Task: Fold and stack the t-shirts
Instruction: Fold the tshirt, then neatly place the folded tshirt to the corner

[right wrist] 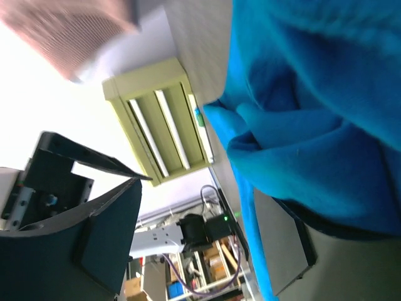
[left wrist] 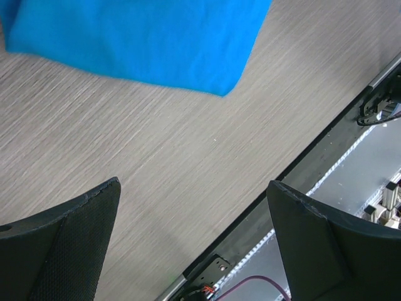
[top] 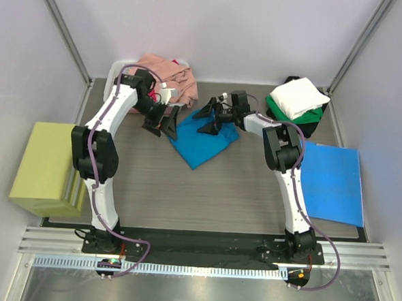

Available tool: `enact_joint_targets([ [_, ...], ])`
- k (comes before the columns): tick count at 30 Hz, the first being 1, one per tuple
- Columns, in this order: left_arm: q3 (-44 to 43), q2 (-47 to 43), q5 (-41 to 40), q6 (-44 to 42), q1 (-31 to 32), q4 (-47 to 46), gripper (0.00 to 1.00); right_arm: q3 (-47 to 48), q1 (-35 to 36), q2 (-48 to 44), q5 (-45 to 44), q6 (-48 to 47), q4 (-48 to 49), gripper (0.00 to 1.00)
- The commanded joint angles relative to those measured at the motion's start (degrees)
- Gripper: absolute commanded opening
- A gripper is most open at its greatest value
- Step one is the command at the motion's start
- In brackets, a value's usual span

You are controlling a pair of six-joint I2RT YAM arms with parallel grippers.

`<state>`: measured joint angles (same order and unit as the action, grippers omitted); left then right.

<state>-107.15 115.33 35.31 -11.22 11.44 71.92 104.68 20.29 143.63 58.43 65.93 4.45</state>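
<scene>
A bright teal-blue t-shirt (top: 201, 142) lies bunched on the table's middle back. My left gripper (top: 161, 127) hovers open at its left edge; in the left wrist view (left wrist: 194, 238) only bare table lies between the fingers, with the teal shirt (left wrist: 138, 37) beyond them. My right gripper (top: 208, 121) is open at the shirt's back edge; in the right wrist view (right wrist: 207, 194) the teal cloth (right wrist: 313, 125) lies behind one finger. A salmon pink shirt (top: 171, 72) lies crumpled at the back left. A folded white shirt (top: 298, 96) sits on a green one (top: 311, 118). A bit of magenta-red cloth shows by the salmon pink shirt.
A flat blue sheet (top: 330, 182) lies at the table's right edge. A yellow-green block (top: 46, 168) stands off the left side; it also shows in the right wrist view (right wrist: 160, 119). Walls and metal posts close in the back and sides.
</scene>
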Motion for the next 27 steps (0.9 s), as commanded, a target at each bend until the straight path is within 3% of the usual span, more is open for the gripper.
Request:
enact_joint_targets([
  [1, -0.9, -4.5, 2.7, -2.2, -0.7, 2.7, 1.00, 5.6, -3.4, 3.2, -0.2, 0.1, 0.2, 0.78],
  [8, 0.8, -4.4, 3.4, -2.8, -0.7, 2.4, 1.00, 7.3, -3.9, -0.3, 1.4, 0.1, 1.3, 0.79],
  [13, 0.8, -4.4, 4.2, -2.8, -0.7, 2.8, 1.00, 1.1, -4.0, -6.4, 1.6, -0.9, 4.2, 0.81],
  [19, 2.1, -5.2, 4.6, -3.7, -0.6, 3.4, 1.00, -7.1, -9.4, -14.0, -3.8, -10.8, -3.1, 0.98],
  [27, 2.6, -6.1, 4.6, -4.0, -0.7, 3.8, 1.00, -9.6, -21.2, -17.7, -14.7, -26.5, -23.7, 1.00],
])
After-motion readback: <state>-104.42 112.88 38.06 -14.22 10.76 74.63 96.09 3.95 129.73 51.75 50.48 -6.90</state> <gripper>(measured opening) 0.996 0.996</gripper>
